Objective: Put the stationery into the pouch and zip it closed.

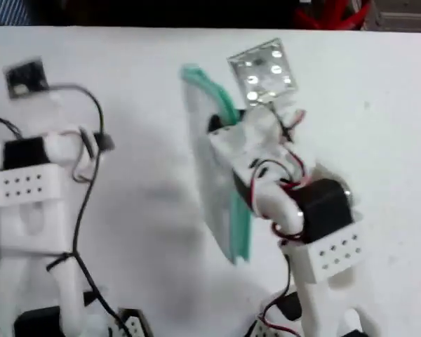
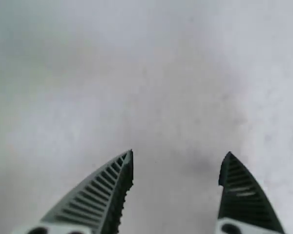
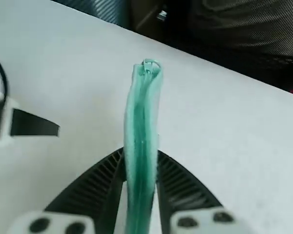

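The pouch (image 1: 209,165) is clear plastic with a teal zip edge (image 1: 236,228). It is held up on edge above the middle of the table. My right gripper (image 3: 140,158) is shut on that teal edge, one finger on each side. The zip pull (image 3: 149,66) sits at the far end of the zip in the right wrist view. I cannot make out what is inside the pouch. My left gripper (image 2: 178,155) is open over bare white table, with nothing between its fingers. The left arm (image 1: 28,175) stands at the table's left side, well apart from the pouch.
A shiny square plate with bright spots (image 1: 263,70) is mounted on my right wrist. Black cables (image 1: 84,203) trail from the left arm. A red object (image 1: 333,14) sits past the table's far edge. The white tabletop (image 1: 140,210) lies between the arms.
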### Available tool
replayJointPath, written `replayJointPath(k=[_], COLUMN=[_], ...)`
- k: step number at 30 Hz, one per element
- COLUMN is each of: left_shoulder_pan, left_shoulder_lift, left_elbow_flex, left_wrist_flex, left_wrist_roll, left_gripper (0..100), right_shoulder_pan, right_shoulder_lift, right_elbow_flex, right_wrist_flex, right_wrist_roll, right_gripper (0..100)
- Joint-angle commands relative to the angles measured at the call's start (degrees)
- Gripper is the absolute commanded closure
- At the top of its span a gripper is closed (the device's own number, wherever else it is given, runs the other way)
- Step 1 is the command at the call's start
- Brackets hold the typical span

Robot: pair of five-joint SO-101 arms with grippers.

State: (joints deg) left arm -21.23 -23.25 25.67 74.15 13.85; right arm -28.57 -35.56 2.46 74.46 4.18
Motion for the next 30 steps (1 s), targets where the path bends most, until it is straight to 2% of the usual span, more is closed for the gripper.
replayJointPath(k=[1, 5, 9, 12, 18, 23, 27, 30], left_shoulder_pan=[0.66, 0.31, 0.31, 0.57, 0.66, 0.66, 0.75, 0.75], left_shoulder_lift=[-1.71, -1.71, -1.71, -1.63, -1.54, -1.54, -1.54, -1.54], left_elbow_flex=[15.65, 17.32, 17.58, 17.58, 17.67, 17.67, 17.67, 17.67], left_wrist_flex=[-15.38, -18.99, -19.34, -19.43, -20.57, -20.57, -20.57, -20.48], left_wrist_roll=[2.81, 3.16, 3.16, 3.25, 3.25, 3.25, 3.25, 3.16], left_gripper=[72, 72, 72, 72, 72, 72, 72, 72], right_shoulder_pan=[-6.46, -8.57, -3.82, 1.36, 13.14, 21.93, 25.1, 25.27], right_shoulder_lift=[4.53, 12.35, 16.4, 19.21, 22.11, 18.59, 12.26, 7.78], right_elbow_flex=[-2.64, -3.08, -3.69, -3.6, 9.32, 24.79, 33.76, 37.98], right_wrist_flex=[-8.66, -20.44, -29.76, -31.34, -29.85, -34.77, -34.15, -26.15], right_wrist_roll=[-2.55, -3.43, -8.7, -12.4, -11.52, 3.52, 15.91, 23.3], right_gripper=[97.8, 97.8, 97.8, 97.8, 97.9, 97.9, 97.0, 84.8])
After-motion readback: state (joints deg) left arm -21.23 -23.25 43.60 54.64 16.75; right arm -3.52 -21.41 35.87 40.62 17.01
